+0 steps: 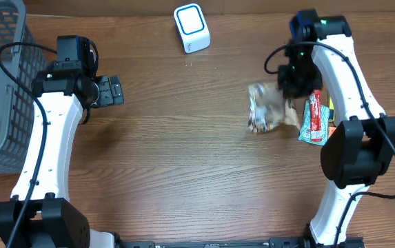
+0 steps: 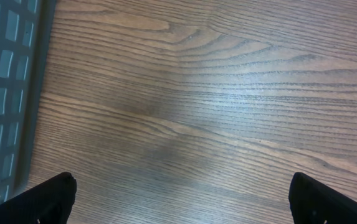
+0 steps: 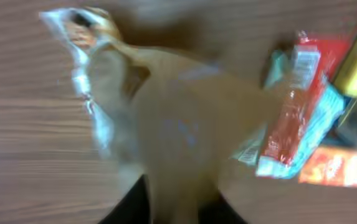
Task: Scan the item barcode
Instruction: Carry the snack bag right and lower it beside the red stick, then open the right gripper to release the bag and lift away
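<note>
Here's the snack packet (image 1: 266, 107), up off the table (image 1: 183, 151) at the right, well apart from the white scanner (image 1: 191, 27) up at the far edge; the right gripper (image 1: 292, 86) sits directly over its right-hand end, just beside a red sachet (image 1: 314, 109) and a teal pack (image 1: 310, 131). Whether those jaws are clamped on the film or parted, I cannot tell; the wrist view is a blur, with the packet filling it. Over on the left, the left gripper (image 2: 181, 202) is spread wide with nothing between its fingers, hovering over bare wood beside the grey basket (image 1: 4, 41). Now the packet itself; it looks light and floppy, thin crinkly film that will sag and twist if lifted by one corner, and probably slick too; a pinch on a sealed end seam looks the safest hold, keeping the flat face free for the scanner. Looks-wise; translucent tan wrapper, lumpy contents, white and orange print at the far end; no barcode can be made out from here.
</note>
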